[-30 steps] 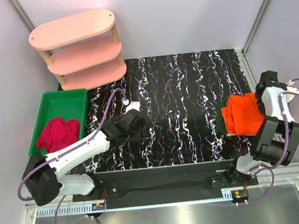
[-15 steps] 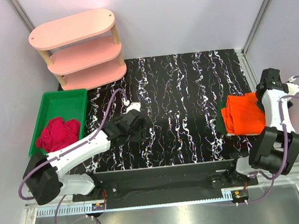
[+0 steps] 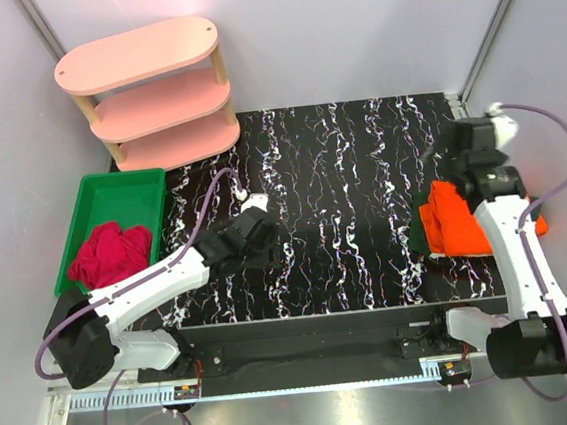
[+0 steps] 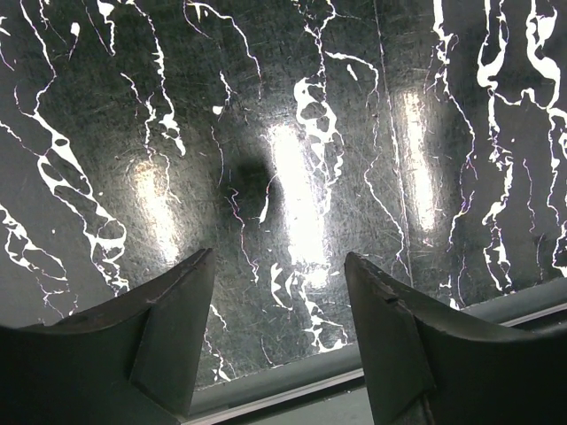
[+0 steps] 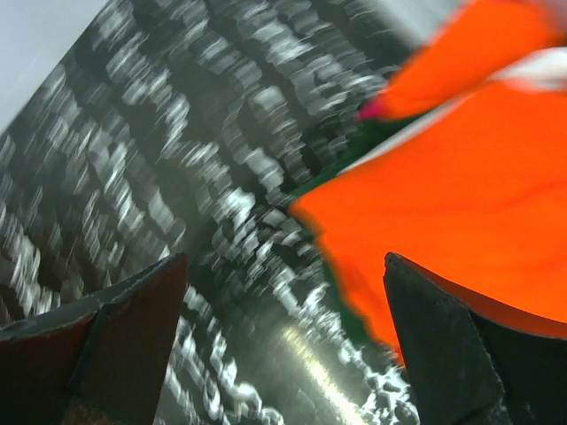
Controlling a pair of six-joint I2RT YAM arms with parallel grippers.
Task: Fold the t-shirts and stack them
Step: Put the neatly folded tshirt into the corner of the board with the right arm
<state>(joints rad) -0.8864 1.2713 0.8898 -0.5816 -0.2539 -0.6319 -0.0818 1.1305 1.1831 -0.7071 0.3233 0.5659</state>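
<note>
Top external: the orange t-shirt [image 3: 462, 217] lies folded at 3 o'clock on the bench [image 3: 339, 167], atop a dark green t-shirt [image 3: 420, 243].
Right hand [image 5: 283, 345]: fingers apart, empty, above the stack's 11 o'clock corner.
Left hand [image 4: 279, 336]: fingers apart, empty, above the bench near 7 o'clock.
Tray [image 3: 101, 190]: green, at 9 o'clock, holding a crumpled red cloth [image 3: 110, 254].

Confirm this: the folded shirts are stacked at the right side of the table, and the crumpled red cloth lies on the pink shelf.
Wrong on one point: the crumpled red cloth lies in the green tray, not on the pink shelf; the top external view shows it. The folded shirts are stacked at the right side of the table.
</note>
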